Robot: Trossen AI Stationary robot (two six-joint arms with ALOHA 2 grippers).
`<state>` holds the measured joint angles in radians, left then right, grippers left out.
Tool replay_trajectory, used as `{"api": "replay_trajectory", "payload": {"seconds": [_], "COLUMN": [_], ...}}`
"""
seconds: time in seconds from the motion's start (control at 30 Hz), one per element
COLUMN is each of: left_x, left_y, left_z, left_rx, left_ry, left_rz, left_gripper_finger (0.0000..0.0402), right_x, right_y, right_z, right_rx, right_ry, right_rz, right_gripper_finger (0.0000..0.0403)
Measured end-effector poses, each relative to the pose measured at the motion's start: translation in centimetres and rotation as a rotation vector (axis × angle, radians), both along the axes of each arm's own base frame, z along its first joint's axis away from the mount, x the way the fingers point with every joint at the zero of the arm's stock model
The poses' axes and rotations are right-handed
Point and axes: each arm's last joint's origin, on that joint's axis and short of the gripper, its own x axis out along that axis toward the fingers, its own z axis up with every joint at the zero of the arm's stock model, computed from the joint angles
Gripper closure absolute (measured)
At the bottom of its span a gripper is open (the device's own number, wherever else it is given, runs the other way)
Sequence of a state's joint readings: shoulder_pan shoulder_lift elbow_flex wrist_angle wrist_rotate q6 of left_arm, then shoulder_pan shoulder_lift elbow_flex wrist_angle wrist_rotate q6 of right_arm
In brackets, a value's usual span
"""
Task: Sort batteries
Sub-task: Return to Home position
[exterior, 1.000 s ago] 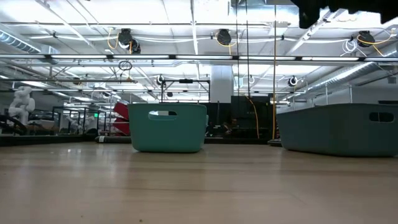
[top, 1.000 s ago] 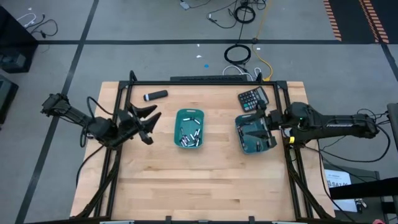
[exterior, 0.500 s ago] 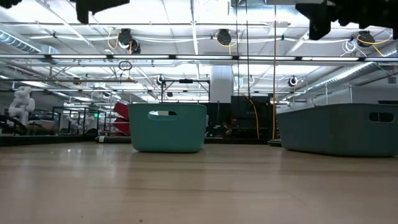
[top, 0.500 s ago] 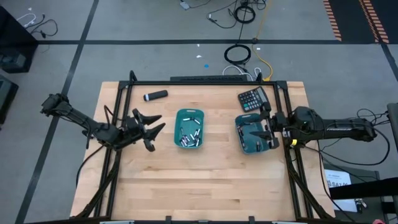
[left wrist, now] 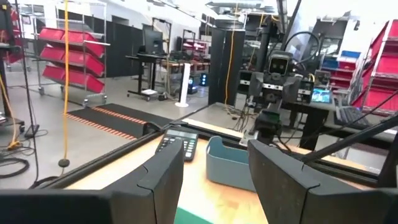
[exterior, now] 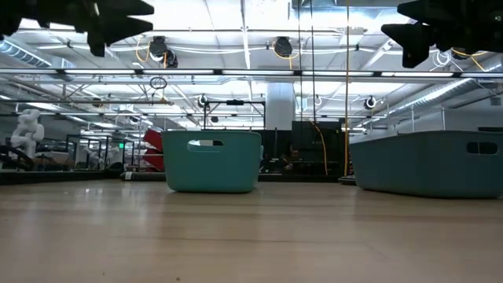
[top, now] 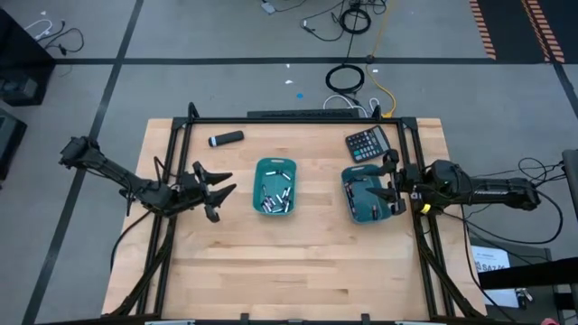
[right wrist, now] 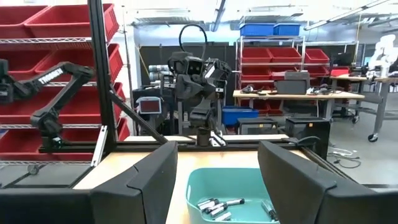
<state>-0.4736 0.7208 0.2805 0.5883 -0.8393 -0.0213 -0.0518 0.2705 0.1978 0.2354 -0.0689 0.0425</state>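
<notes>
Several small batteries [top: 273,193] lie in the middle teal bin [top: 275,165]; the right wrist view shows the batteries [right wrist: 217,206] on the floor of that bin [right wrist: 205,177]. A second teal bin [top: 364,215] stands to the right. My left gripper [top: 223,185] hangs open in the air left of the middle bin, pointing at it. My right gripper [top: 390,178] is open above the right bin's right side. The low view shows my left gripper [exterior: 118,17] and my right gripper [exterior: 424,33] high over the table.
A dark calculator [top: 367,143] lies behind the right bin. A black cylinder with a white tip [top: 226,139] lies at the far left. The black frame rail [top: 298,120] runs along the far edge. Bare wood [top: 289,262] fills the near half.
Both grippers have sunk toward the table, coming into the top of the low view. My right gripper has drawn back a little toward the table's right edge; my left has shifted slightly toward the near edge. Both have stayed open with nothing between their fingers.
</notes>
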Motion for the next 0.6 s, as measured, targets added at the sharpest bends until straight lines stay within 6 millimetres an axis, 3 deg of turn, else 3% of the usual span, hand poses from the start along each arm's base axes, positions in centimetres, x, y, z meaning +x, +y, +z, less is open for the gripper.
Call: {"api": "replay_trajectory", "payload": {"seconds": [0.6], "left_x": [-2.6], "left_y": [1.2], "left_z": [-4.6], "left_rx": [-0.048], "left_ry": [-0.042], "left_rz": [-0.086], "left_gripper_finger": [0.0215], "right_x": [-1.8], "right_y": [-0.1], "right_z": [-0.6], "right_rx": [0.038], "right_ry": [0.021], "right_rz": [-0.072], "right_gripper_finger": [0.0188]}}
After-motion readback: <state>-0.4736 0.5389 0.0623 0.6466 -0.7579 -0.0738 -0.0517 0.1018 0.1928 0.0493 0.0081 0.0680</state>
